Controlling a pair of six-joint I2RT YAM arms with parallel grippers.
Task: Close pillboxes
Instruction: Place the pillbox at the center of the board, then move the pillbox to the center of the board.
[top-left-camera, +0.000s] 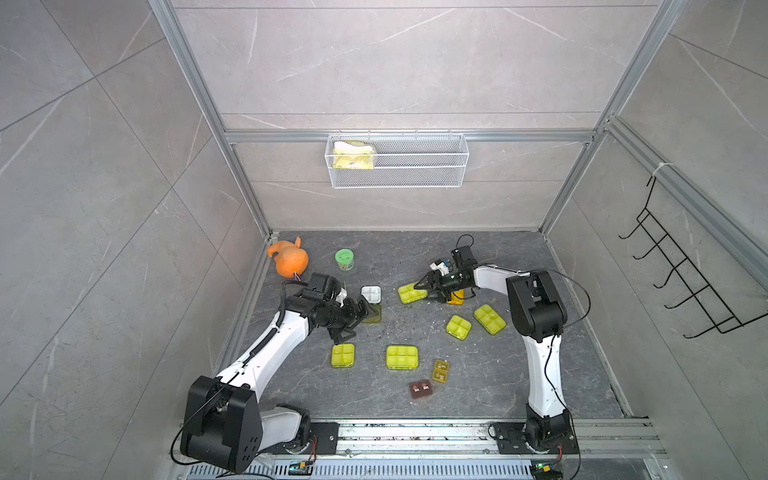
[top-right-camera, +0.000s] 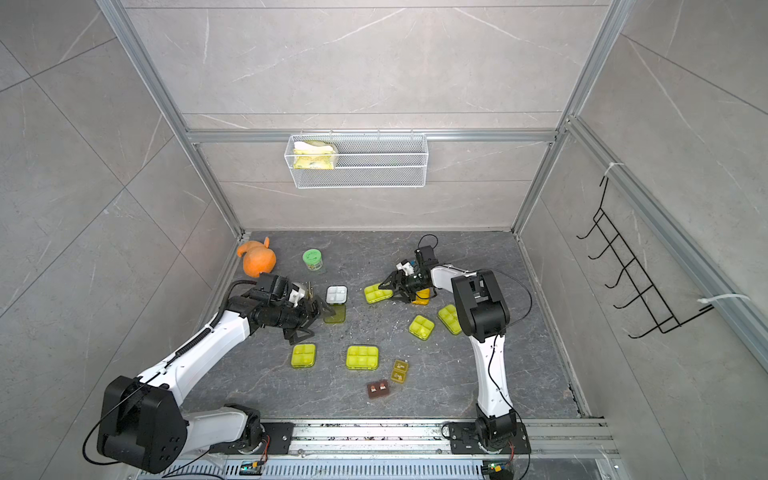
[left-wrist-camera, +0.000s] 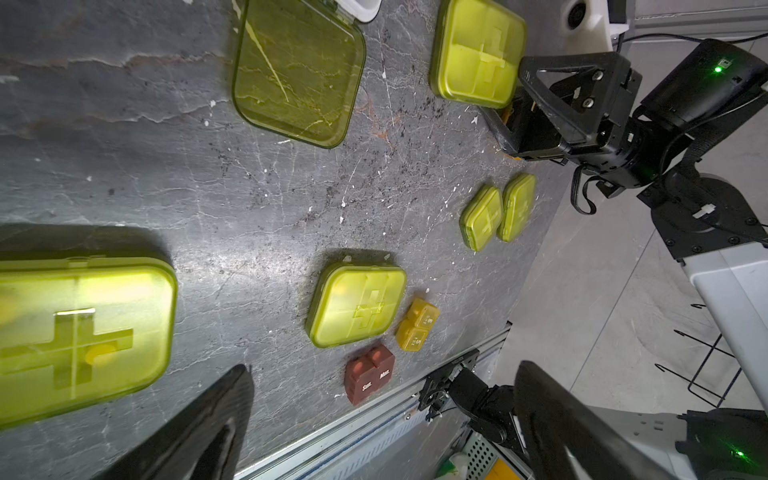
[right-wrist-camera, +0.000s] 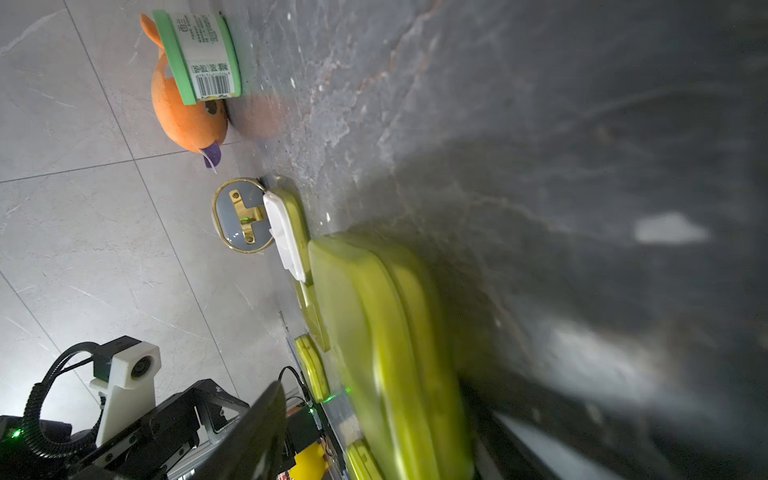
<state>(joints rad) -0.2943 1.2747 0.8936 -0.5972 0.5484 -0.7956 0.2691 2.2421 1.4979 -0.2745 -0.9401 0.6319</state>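
Several yellow-green pillboxes lie shut on the dark floor, among them ones at the front (top-left-camera: 402, 357) and on the right (top-left-camera: 490, 319). One pillbox is open: its white tray (top-left-camera: 371, 294) shows and its clear lid (left-wrist-camera: 297, 70) lies flat. My left gripper (top-left-camera: 359, 322) hovers open beside that lid, holding nothing. My right gripper (top-left-camera: 424, 293) stands open astride a shut yellow-green pillbox (right-wrist-camera: 386, 332), with one finger clear of it. An orange pillbox (top-left-camera: 456, 297) sits mostly hidden behind that gripper. A tiny amber pillbox (top-left-camera: 440, 371) and a brown one (top-left-camera: 421, 390) lie near the front.
A round green-lidded jar (top-left-camera: 344, 258) and an orange plush toy (top-left-camera: 289, 259) stand at the back left. A small gold-rimmed mirror (right-wrist-camera: 239, 216) sits by the open tray. A wire basket (top-left-camera: 397, 160) hangs on the back wall, and a metal rail (top-left-camera: 415, 434) runs along the front.
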